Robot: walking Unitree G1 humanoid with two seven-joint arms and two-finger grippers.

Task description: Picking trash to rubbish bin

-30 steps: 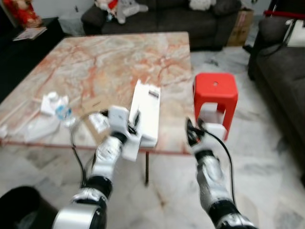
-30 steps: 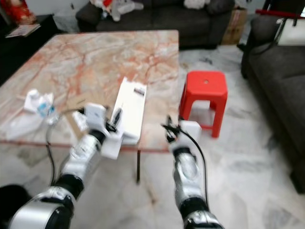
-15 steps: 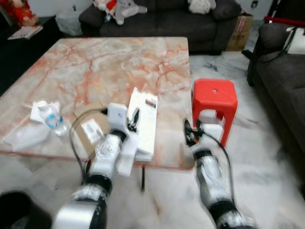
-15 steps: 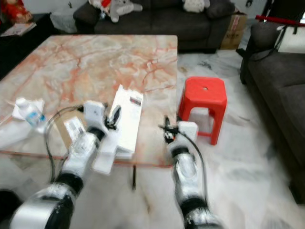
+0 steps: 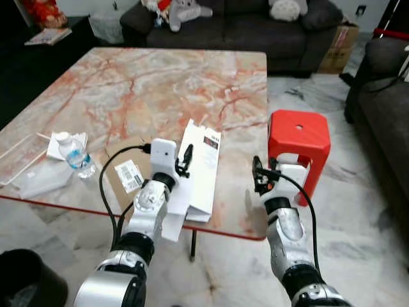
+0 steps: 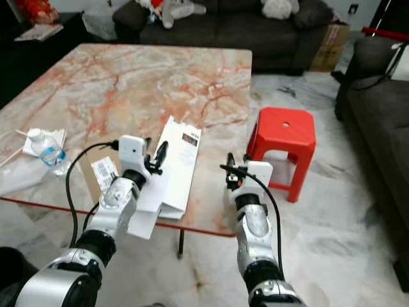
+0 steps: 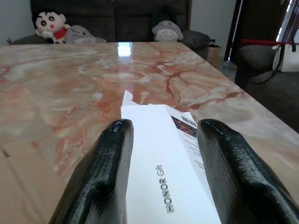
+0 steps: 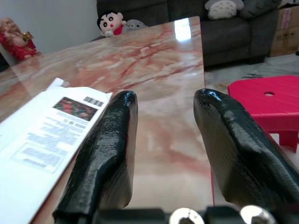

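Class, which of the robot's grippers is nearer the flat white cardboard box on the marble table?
Left. The left gripper hovers directly over the flat white cardboard box, fingers open; the right gripper sits beyond the box's right side, near the table edge.

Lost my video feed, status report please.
Left gripper open over white box at table edge. Right gripper open, empty, beside it. Red stool right of table, not obstructing.

We see bare pink-veined marble tabletop [image 5: 160, 77] across the upper frame, flat white carton [image 5: 201, 169] lower centre, clear plastic bottle [image 5: 75, 153] at left, red plastic stool [image 5: 299, 137] at right.
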